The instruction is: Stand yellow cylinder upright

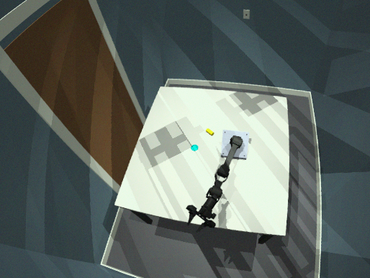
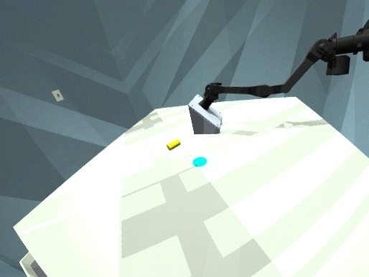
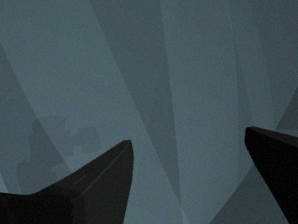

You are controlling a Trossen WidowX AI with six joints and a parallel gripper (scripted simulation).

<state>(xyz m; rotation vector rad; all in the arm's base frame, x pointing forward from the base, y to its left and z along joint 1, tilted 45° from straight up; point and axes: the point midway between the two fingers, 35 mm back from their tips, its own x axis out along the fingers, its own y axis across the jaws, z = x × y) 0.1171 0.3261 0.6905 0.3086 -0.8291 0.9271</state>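
- The yellow tall cylinder [image 1: 209,132] lies on its side on the white table [image 1: 259,187], near the grey base plate [image 1: 244,136] of the arm.
- The cyan circle [image 1: 194,148] is on the table top a little apart from the cylinder; the 2 do not touch, and nothing stands inside the circle.
- In the exterior view the cylinder [image 2: 173,144] is above and left of the circle [image 2: 199,161], with bare table between them.
- The arm [image 1: 224,169] stretches from its base toward the near edge of the table, well apart from both the cylinder and the circle.
- The gripper [image 1: 200,220] is over that table edge, far from the task's things.
- Its fingers stand apart, partly open, and nothing is between them; the wrist view shows only the dark wall in the gap.
- In the exterior view the arm [image 2: 251,90] leaves the picture at the right edge, so the gripper is not seen there.
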